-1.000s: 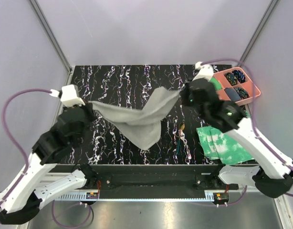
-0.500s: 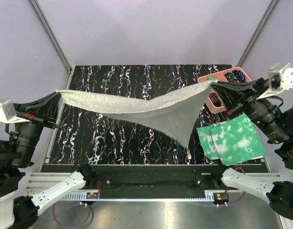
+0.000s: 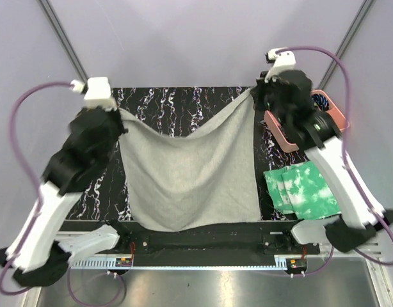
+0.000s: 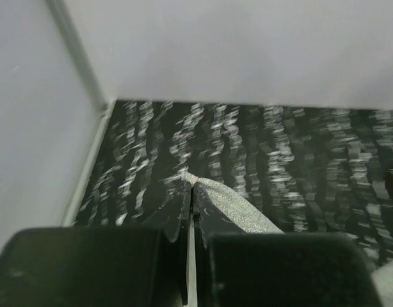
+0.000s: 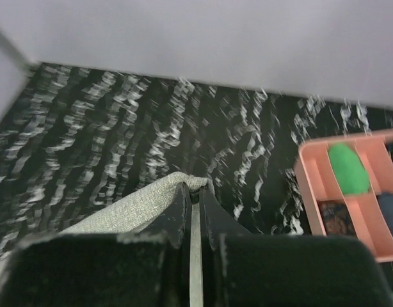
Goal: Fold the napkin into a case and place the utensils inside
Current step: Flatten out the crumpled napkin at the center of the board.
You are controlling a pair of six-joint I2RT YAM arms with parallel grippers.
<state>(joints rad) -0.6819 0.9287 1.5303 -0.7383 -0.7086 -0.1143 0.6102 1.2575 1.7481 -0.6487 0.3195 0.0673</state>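
Observation:
The plain grey napkin [image 3: 187,176] hangs spread out between my two arms over the black marbled table, its lower edge near the table's front edge. My left gripper [image 3: 120,114] is shut on its far left corner [image 4: 191,179]. My right gripper [image 3: 255,96] is shut on its far right corner [image 5: 195,182]. The top edge sags in a dip between the two held corners. The utensils are hidden, with the cloth over the place in the middle of the table. No folded case shape shows.
A pink compartmented tray [image 3: 329,118] with small items stands at the back right, also in the right wrist view [image 5: 350,192]. A green-and-white mottled sheet [image 3: 305,188] lies at the front right. Grey walls and metal posts close in the table.
Both arms swung the napkin from a stretched, raised band across the table to a flat spread hanging sheet; the grippers came closer together at the table's far side, each still holding its corner.

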